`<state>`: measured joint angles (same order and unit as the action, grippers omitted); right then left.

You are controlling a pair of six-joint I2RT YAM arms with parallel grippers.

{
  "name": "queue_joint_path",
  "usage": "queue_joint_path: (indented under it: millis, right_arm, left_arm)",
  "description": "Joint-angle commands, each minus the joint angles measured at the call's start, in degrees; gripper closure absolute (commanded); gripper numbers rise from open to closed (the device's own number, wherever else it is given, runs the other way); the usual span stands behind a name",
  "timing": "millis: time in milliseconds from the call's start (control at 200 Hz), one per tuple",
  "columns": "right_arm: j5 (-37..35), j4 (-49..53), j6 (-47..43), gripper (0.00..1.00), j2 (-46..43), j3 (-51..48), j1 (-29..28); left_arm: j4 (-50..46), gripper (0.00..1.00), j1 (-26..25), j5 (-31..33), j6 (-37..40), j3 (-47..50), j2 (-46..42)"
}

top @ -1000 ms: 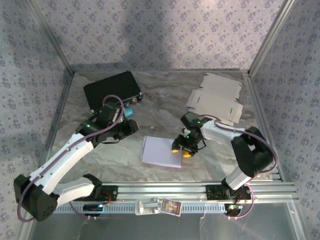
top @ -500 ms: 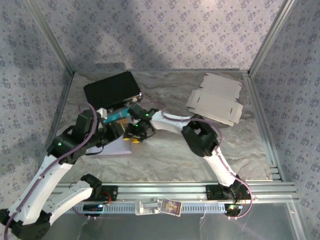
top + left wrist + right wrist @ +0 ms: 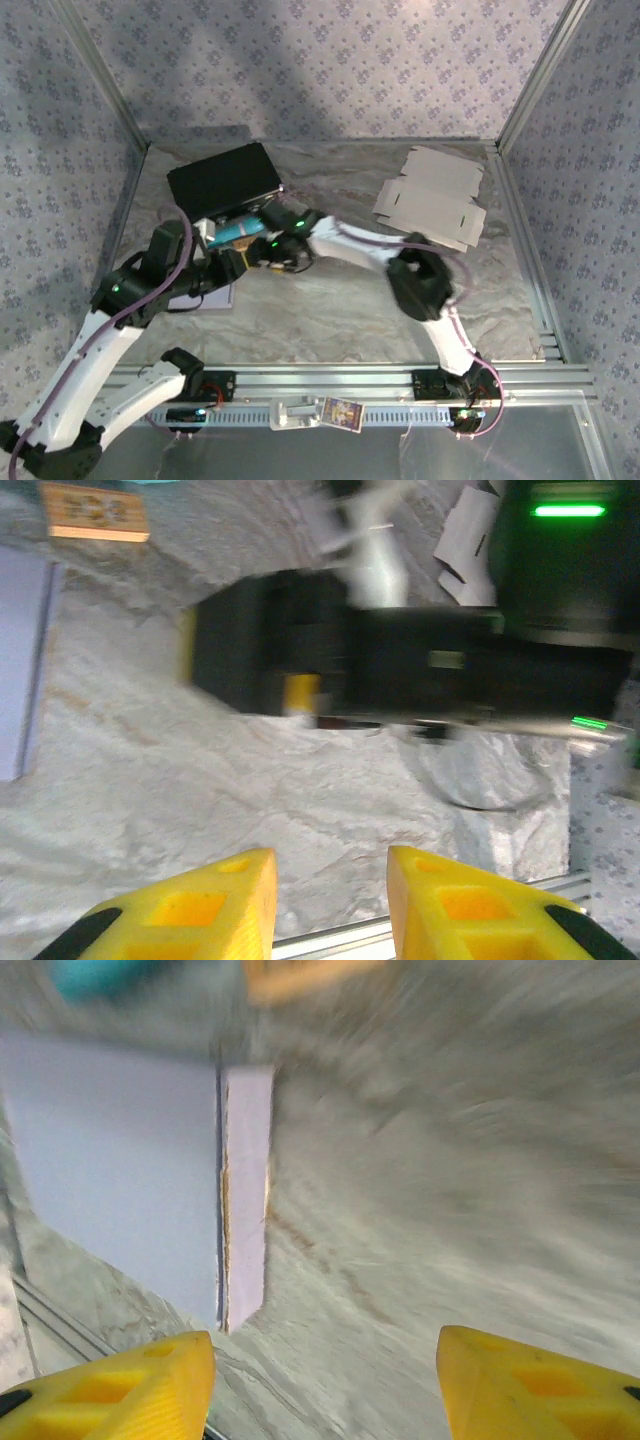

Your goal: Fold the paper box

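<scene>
At the left side of the table, half under the left arm, can now find the flat purple paper box. Was lying near the middle a second ago, right beside the right gripper. Got slid over to the left since then, dragging the right arm far across the table after it. Same for the left arm: bent a new way, tucked in over the box, putting both grippers near each other just in front of the black box. Still looks flat, with only one thin flap showing along its edge. From the right wrist, can see the yellow fingers spread wide, with bare table between them, so holding nothing. At the left gripper, just a narrow gap between the fingers, also holding nothing. Probably good news for the job: paper box now close to both arms, pushed aside to the left. Not much folding done yet, by the look of it. Far off at the back right, a white cardboard sheet, well apart from both grippers.
</scene>
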<state>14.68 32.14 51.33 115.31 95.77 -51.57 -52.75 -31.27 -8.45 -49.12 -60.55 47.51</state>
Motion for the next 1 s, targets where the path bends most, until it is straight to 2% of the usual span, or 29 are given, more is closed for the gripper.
queue_joint_path:
  millis: [0, 120, 215, 315, 435, 560, 695, 850, 999]
  right_arm:
    - [-8.4, 1.2, -2.5, 0.39, -14.5, -8.6, 10.7]
    - [-4.7, 0.1, -1.6, 0.41, -20.7, -17.4, 28.3]
    - [-1.3, -2.9, -0.3, 0.43, -18.2, -18.9, 40.7]
    - [-1.5, -0.4, -0.1, 0.43, -10.4, -13.5, 48.0]
    - [-0.9, 5.0, 0.7, 0.45, -0.4, -6.3, 52.5]
    - [-0.1, 10.5, -2.5, 0.44, 6.8, -0.4, 52.8]
    - [2.6, 17.8, -7.1, 0.45, 10.6, 2.1, 49.3]
    - [6.6, 19.3, -9.9, 0.48, 7.4, -5.7, 41.5]
    - [6.0, 18.6, -12.0, 0.48, -0.5, -15.8, 32.5]
  left_arm:
    - [10.6, 0.66, 0.2, -5.2, -1.0, 2.0, 4.8]
    - [20.6, 0.67, -0.6, -7.6, -4.2, 3.4, 12.5]
    - [28.6, 0.67, -2.5, -7.2, -6.8, 3.5, 18.6]
    - [33.5, 0.67, -4.4, -6.8, -8.3, 1.0, 25.6]
    - [36.3, 0.67, -6.4, -6.5, -9.1, -3.2, 32.5]
    - [36.7, 0.67, -7.4, -6.2, -9.0, -6.2, 36.5]
    - [36.4, 0.67, -7.4, -5.9, -8.7, -6.6, 37.1]
    - [34.6, 0.67, -6.4, -5.6, -8.4, -5.5, 36.2]
    - [31.8, 0.64, -3.4, -6.3, -8.2, -2.5, 34.7]
